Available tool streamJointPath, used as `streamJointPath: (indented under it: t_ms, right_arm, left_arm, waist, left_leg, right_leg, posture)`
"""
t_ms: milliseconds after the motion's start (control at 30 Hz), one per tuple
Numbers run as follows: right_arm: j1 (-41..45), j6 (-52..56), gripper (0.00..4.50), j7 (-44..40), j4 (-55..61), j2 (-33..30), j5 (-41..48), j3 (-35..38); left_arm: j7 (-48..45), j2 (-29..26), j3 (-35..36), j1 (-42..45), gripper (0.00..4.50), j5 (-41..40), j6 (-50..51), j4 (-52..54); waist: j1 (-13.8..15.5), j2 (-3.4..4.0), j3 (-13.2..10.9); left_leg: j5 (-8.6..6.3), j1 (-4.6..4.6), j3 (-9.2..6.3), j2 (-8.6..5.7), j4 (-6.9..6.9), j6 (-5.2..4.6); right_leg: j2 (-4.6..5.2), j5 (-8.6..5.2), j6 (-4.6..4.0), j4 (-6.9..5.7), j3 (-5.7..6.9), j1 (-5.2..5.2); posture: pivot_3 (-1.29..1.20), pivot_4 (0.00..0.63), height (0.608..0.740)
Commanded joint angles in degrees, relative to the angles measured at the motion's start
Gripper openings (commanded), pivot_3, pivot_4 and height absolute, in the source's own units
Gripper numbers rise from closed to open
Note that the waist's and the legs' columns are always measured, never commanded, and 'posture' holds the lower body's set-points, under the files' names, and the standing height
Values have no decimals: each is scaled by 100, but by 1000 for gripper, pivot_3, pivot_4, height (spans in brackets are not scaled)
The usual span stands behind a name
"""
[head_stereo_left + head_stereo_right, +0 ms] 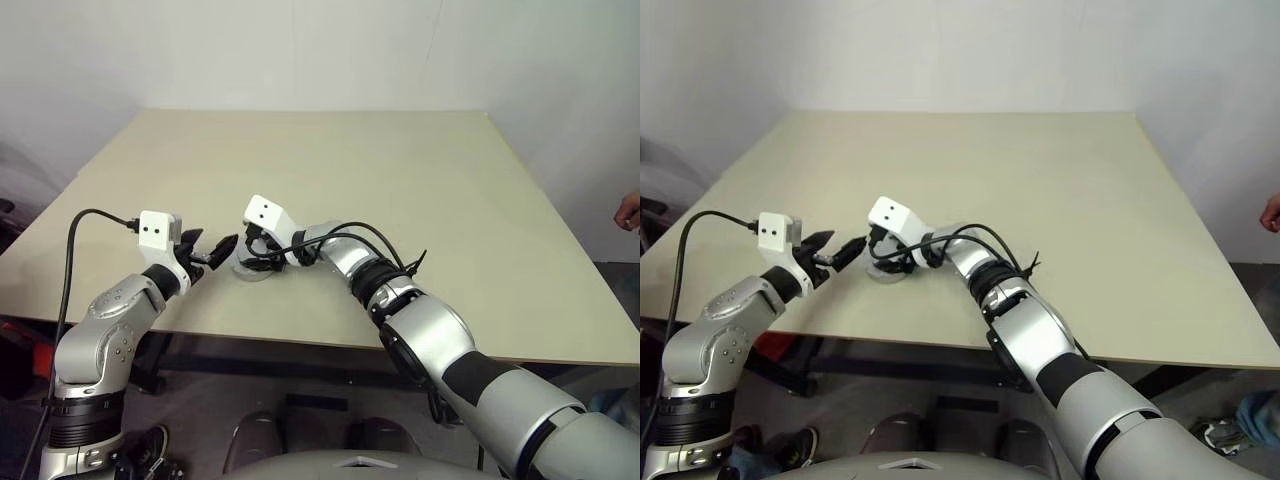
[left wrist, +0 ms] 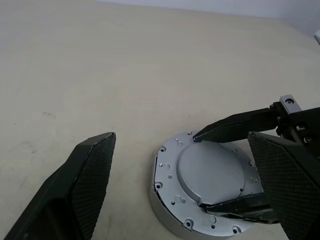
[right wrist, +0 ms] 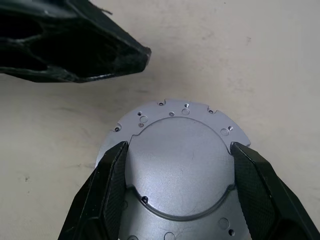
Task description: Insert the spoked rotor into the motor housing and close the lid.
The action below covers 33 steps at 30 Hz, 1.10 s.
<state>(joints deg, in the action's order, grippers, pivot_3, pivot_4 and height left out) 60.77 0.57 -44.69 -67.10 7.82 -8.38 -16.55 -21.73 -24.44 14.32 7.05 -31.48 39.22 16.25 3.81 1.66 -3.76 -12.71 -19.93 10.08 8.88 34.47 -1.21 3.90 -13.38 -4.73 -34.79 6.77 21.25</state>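
The motor housing, a short round silver-grey cup, sits on the table near its front edge. Its upper face is a closed silver plate with small holes around the rim and a raised middle. I cannot tell whether that plate is the lid. The spoked rotor is out of view. My right gripper reaches over the housing from the right, its fingers pressed against opposite sides of the raised middle. My left gripper hovers just left of the housing, open and empty, pointing at it.
The beige table stretches far back and to both sides. Its front edge runs close below the housing. A person's hand shows at the far right, off the table.
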Motion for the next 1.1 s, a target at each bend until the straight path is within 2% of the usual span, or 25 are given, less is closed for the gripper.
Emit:
streamJointPath:
  t_ms: [33,267,933,1067,1100]
  right_arm:
    - [-185,151,3133,-266,-38,487,12,-68]
    - [-219,155,3133,-190,-50,523,1,-109]
    - [-167,175,3133,-77,-127,462,45,-69]
    - [-167,147,4415,-147,-126,444,23,-99]
    - [-192,42,4487,-80,-100,439,-16,-130]
  left_arm:
    - [4,-11,84,114,4500,-40,-79,130]
    - [13,-6,86,91,4500,-38,-76,158]
    - [26,4,24,218,4500,39,-79,-28]
    - [30,-5,27,229,4500,45,-86,-43]
    - [30,-6,29,223,4500,46,-87,-40]
  waist:
    - [-1,-1,0]
    - [-1,-2,0]
    - [1,-3,0]
    - [2,-4,0]
    - [1,-5,0]
  left_leg:
    - [-1,-4,0,0,0,-2]
    - [-6,-9,0,-1,-17,-9]
    - [-1,2,0,0,-19,-2]
    - [-2,-1,0,-1,-19,-2]
    - [-2,-1,0,0,-19,-3]
  right_leg:
    - [0,1,-8,0,0,3]
    - [-2,-9,-43,-1,0,13]
    - [-3,-13,-39,-7,1,4]
    - [-2,-12,-40,-6,1,6]
    - [-3,-12,-41,-6,1,6]
  posture:
    - [0,0,740]
    - [0,0,740]
    - [0,0,740]
    - [0,0,740]
    - [0,0,740]
